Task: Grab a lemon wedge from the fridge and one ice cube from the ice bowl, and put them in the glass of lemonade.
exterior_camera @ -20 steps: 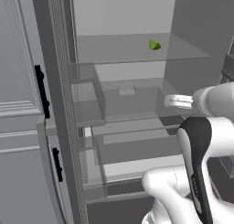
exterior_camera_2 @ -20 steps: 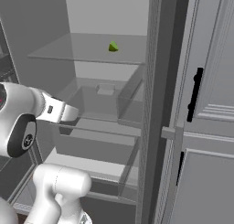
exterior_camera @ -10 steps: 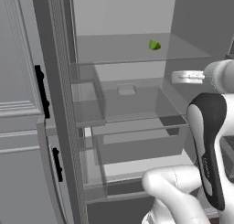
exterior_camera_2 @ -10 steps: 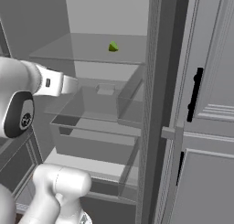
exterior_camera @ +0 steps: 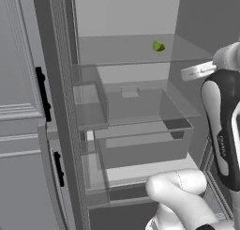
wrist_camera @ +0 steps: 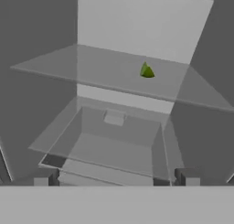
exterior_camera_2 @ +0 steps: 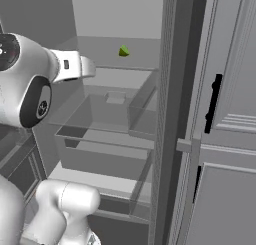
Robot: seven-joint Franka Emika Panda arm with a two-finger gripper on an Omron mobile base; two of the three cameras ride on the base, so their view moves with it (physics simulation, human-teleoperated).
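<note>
Lemon wedge, small yellow-green piece (exterior_camera: 158,46), sits toward the back right of the glass shelf (exterior_camera: 122,53) inside the open fridge (exterior_camera: 140,107) in my left base view; clear drawer (exterior_camera: 140,109) below it. Right base view: wedge (exterior_camera_2: 123,51) on the same shelf, white arm's wrist (exterior_camera_2: 70,66) level with it, well short. Hand view: wedge (wrist_camera: 146,71) ahead, upper centre; two dark fingertips (wrist_camera: 43,178) spread wide, nothing between them.

Matt dark grey fridge (exterior_camera: 56,60), clear glass shelf (wrist_camera: 105,74), translucent drawers (exterior_camera: 140,111), matt yellow-green lemon wedge (wrist_camera: 146,71)
</note>
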